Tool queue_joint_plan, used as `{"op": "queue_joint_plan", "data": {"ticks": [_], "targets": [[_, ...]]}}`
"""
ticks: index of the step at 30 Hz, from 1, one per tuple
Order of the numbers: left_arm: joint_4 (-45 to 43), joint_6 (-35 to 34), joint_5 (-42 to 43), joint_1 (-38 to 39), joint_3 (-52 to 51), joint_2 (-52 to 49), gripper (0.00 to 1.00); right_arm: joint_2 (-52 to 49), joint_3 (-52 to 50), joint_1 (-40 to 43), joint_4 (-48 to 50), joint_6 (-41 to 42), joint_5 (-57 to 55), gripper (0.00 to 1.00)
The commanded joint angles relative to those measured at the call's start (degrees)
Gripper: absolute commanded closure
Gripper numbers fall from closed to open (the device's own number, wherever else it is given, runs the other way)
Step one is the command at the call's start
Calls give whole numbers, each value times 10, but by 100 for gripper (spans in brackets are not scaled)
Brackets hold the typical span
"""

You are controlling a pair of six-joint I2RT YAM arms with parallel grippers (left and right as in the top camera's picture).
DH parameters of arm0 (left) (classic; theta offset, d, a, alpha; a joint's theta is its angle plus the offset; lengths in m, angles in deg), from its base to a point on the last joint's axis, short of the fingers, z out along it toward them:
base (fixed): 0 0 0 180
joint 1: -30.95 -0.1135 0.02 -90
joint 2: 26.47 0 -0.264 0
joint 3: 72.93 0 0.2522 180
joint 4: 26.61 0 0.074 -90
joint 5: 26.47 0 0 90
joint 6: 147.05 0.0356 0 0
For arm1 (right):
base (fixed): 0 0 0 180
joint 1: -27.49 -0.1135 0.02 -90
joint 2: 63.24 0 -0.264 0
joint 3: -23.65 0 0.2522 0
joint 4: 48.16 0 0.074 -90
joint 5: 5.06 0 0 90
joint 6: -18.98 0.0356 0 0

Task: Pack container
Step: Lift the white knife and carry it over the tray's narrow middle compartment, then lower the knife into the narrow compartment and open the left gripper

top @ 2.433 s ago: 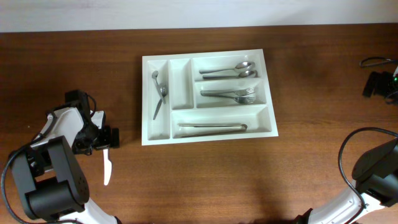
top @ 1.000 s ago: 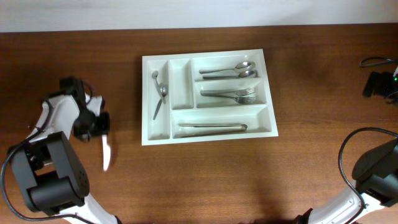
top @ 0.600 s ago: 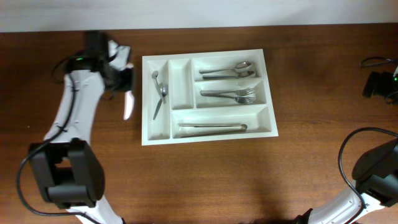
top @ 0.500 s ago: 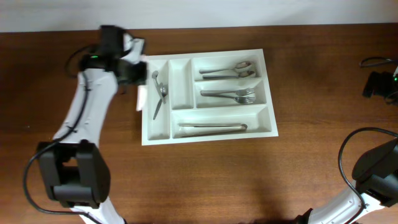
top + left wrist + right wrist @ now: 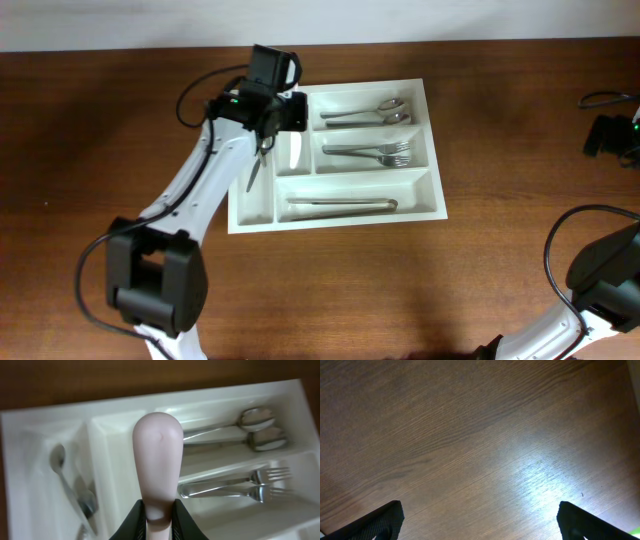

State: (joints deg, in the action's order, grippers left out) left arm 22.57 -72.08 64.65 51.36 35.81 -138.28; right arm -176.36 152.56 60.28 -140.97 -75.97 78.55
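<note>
The container (image 5: 340,219) is a white five-compartment tray at the table's middle. My left gripper (image 5: 276,118) hangs over its upper left part, above the second narrow compartment. It is shut on a white knife-like utensil (image 5: 156,455), whose rounded end points out over the tray (image 5: 45,420) in the left wrist view. The utensil barely shows against the white tray from overhead. My right gripper (image 5: 480,527) is open over bare wood, nothing between its fingers (image 5: 385,519).
The tray holds spoons (image 5: 370,113) at top right, forks (image 5: 372,152) below them, a long metal utensil (image 5: 340,205) in the bottom compartment and small spoons (image 5: 254,160) in the leftmost one. My black right gripper with its cable hangs at the far right edge.
My left arm has swung from the table's left side up and to the right, carrying the white utensil over the tray. The right arm has not moved.
</note>
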Motion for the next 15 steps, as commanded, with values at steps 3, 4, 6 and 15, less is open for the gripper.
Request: {"op": "queue_joint_plan", "data": {"ticks": [3, 4, 6, 15], "targets": [[-4, -53, -25, 1, 8, -59, 98, 2, -2, -2, 0, -2, -1, 1], [-8, -53, -24, 1, 8, -63, 98, 2, -2, -2, 0, -2, -1, 1], [-16, -53, -25, 0, 8, -64, 98, 2, -2, -2, 1, -2, -1, 2], [-64, -53, -27, -2, 8, -64, 97, 2, -2, -2, 0, -2, -1, 1]]}}
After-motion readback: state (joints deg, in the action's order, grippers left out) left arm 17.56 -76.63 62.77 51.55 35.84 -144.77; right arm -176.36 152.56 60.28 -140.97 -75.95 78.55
